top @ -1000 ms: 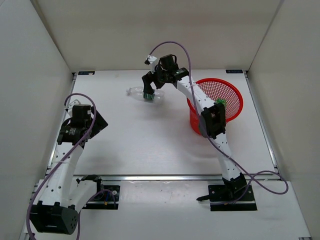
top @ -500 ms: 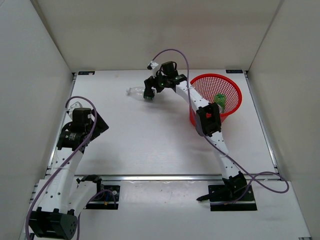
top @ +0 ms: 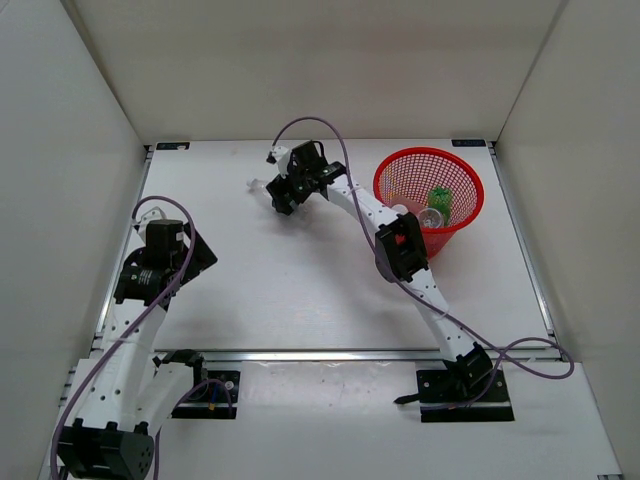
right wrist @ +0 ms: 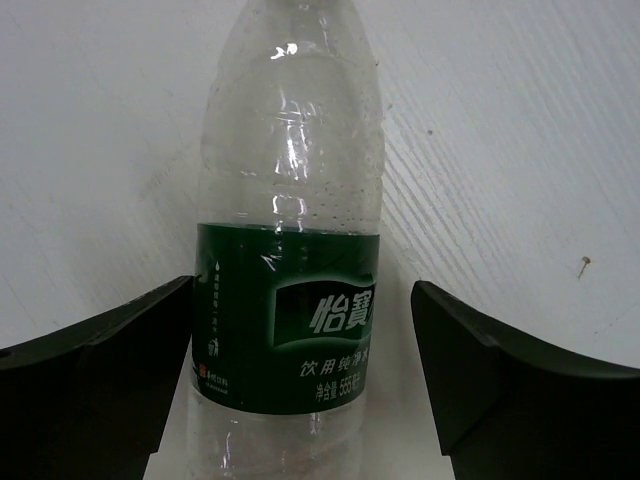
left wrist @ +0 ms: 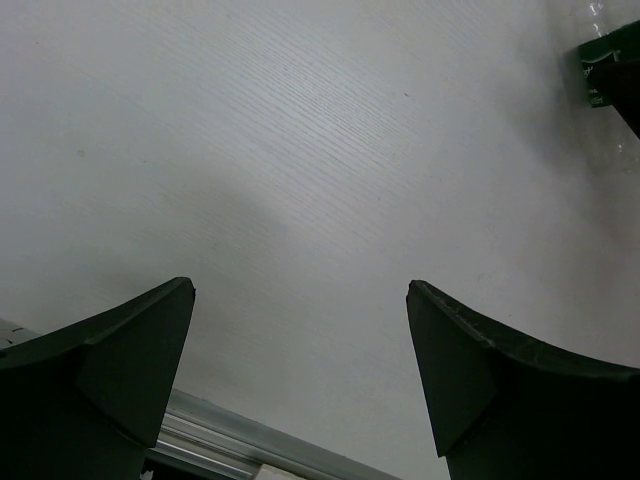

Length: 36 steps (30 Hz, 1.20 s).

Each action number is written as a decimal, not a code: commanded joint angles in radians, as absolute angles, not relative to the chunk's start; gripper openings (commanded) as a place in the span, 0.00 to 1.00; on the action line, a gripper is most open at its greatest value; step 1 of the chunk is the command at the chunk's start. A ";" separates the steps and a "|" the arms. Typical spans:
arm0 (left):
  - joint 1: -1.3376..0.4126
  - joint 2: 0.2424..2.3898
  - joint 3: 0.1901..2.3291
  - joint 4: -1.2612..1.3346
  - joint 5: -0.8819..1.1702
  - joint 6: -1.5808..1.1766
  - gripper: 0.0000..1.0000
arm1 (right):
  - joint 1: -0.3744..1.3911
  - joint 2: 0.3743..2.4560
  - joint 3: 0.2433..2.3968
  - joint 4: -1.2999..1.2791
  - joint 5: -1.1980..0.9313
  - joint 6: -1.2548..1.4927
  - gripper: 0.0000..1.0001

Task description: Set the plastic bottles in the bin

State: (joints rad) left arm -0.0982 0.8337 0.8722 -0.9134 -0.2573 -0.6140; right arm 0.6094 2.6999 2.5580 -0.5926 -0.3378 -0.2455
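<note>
A clear bottle with a dark-green label (right wrist: 289, 310) lies on the white table, its neck pointing away from the camera. My right gripper (right wrist: 300, 375) is open and straddles it, one finger on each side of the label, not touching. From above, the right gripper (top: 284, 194) covers most of the bottle; only its cap end (top: 259, 186) shows. The red mesh bin (top: 400, 160) stands at the back right. It holds a small green bottle (top: 440, 203) and a clear bottle (top: 429, 217). My left gripper (left wrist: 300, 380) is open and empty over bare table at the left (top: 193, 251).
The right forearm reaches across the bin's left rim. White walls close the table at the back and both sides. A metal rail (left wrist: 230, 435) runs along the table's near edge. The green label (left wrist: 605, 68) shows far off in the left wrist view.
My right gripper has moved left and come down over the green-label bottle, still open. The left arm has shifted slightly.
</note>
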 commanded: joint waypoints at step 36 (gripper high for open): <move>-0.150 0.905 1.103 -0.833 -0.351 -0.535 0.98 | 0.466 2.246 2.815 -0.826 -0.536 -0.143 0.44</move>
